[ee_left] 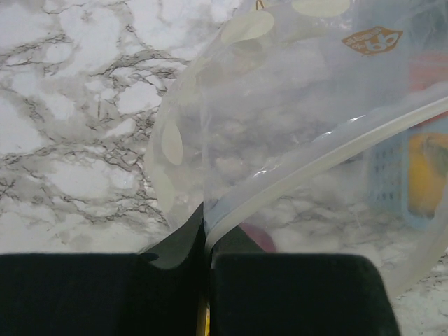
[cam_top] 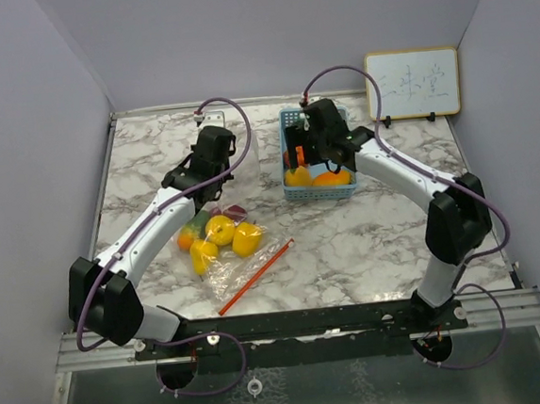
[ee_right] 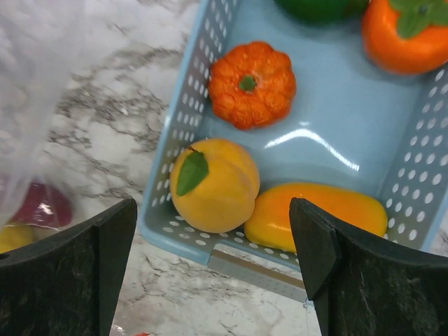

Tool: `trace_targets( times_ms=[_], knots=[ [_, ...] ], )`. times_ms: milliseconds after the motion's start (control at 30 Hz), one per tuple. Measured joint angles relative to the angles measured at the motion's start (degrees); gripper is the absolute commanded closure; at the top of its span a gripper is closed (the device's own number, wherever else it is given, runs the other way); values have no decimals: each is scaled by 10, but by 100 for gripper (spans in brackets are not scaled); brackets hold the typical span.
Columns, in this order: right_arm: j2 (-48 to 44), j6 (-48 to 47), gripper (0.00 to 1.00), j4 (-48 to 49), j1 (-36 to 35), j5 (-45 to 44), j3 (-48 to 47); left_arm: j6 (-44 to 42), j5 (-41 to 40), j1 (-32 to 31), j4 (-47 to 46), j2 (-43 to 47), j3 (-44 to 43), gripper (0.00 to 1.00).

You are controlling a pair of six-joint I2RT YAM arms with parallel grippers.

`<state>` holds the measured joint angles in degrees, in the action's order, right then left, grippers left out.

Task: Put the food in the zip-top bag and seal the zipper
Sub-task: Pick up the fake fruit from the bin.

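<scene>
A clear zip-top bag (cam_top: 226, 262) lies left of centre with several toy foods in it: yellow pieces (cam_top: 220, 230), an orange and green one (cam_top: 190, 235) and a purple one (cam_top: 236, 211). A red strip (cam_top: 255, 277) runs along its near edge. My left gripper (cam_top: 211, 160) is shut on the rim strip (ee_left: 280, 189) of a second, frosted bag and holds it up. My right gripper (cam_top: 317, 149) is open and empty above the light blue basket (cam_top: 293, 192). The basket holds a yellow peach (ee_right: 213, 183), an orange pumpkin (ee_right: 252, 84), an orange-yellow mango (ee_right: 315, 217), an orange fruit (ee_right: 406, 35) and a green piece (ee_right: 322, 8).
A small whiteboard (cam_top: 413, 84) leans at the back right. Purple walls close in the marble table (cam_top: 368, 241) on three sides. The basket rim (ee_right: 175, 133) lies between my right fingers (ee_right: 70, 273) and the bag (ee_right: 42, 84) at the left.
</scene>
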<state>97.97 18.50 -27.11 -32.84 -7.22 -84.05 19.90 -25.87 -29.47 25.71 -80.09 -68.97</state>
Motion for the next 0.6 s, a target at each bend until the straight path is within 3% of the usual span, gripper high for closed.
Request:
trace_targets(
  times_ms=[167, 600],
  knots=[
    [72, 7, 9, -49, 3, -4, -29, 5, 30, 2, -30, -29, 1, 100],
    [140, 13, 10, -50, 3, 11, -33, 13, 75, 2, -69, -94, -5, 100]
  ],
)
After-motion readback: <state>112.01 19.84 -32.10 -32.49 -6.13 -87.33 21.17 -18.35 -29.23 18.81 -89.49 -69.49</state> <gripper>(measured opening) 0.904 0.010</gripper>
